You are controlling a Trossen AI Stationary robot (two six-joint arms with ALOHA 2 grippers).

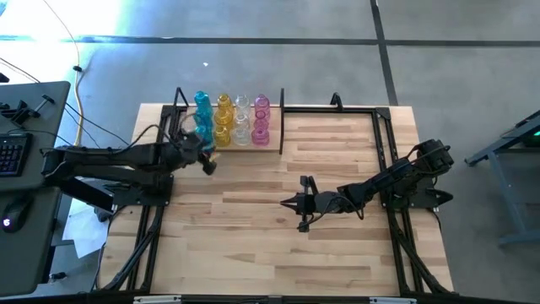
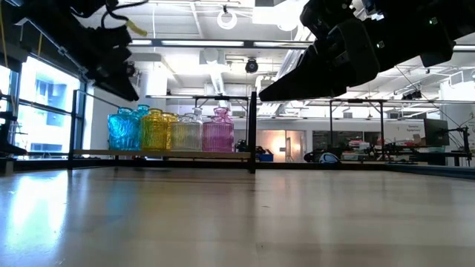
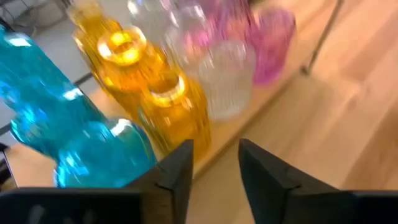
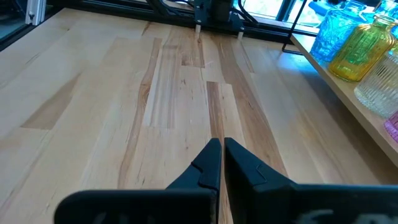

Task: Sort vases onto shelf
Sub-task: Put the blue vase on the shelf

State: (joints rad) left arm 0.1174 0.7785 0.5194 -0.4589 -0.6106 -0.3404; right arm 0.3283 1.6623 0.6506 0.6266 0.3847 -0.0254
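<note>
Vases (image 1: 232, 120) crowd the shelf (image 1: 274, 150); left gripper (image 1: 205, 160), fingers apart and empty, hovering close, might topple one; right gripper (image 1: 291, 203) shut.

Robotics lab or workshop: open hall with exposed white ceiling ducts (image 2: 215, 70), grey concrete floor (image 1: 253, 67), black metal-framed workbenches (image 2: 386, 130) behind.
</note>
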